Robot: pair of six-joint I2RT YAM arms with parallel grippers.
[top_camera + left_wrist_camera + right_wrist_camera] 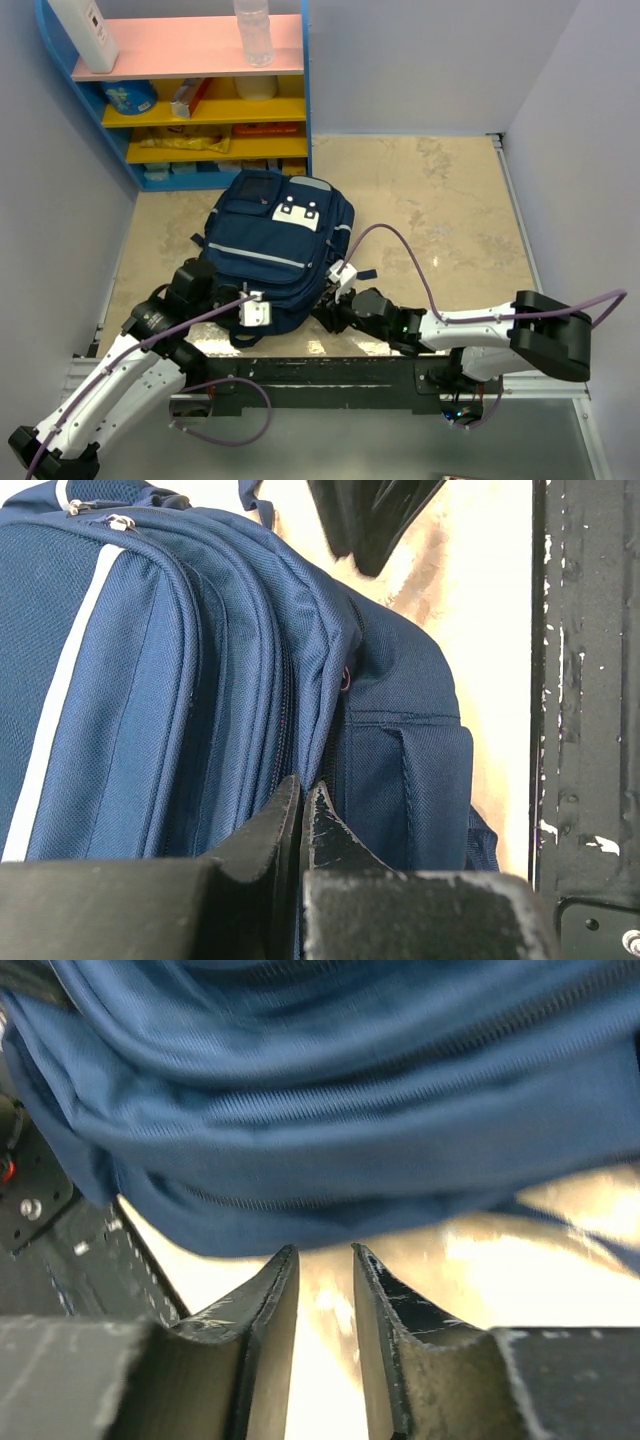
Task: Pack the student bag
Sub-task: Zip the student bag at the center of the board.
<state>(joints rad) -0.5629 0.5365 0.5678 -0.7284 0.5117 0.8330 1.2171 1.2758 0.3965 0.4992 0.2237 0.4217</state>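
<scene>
The student bag (275,250) lies front-up on the worktop (450,210), directly ahead of both sets of jaws. My left jaws are closed, fingertips (285,810) against the bag's side fabric at a zip seam; whether cloth is pinched I cannot tell. My right jaws stand slightly parted with nothing between them, the bag just beyond their fingertips (283,1265).
</scene>
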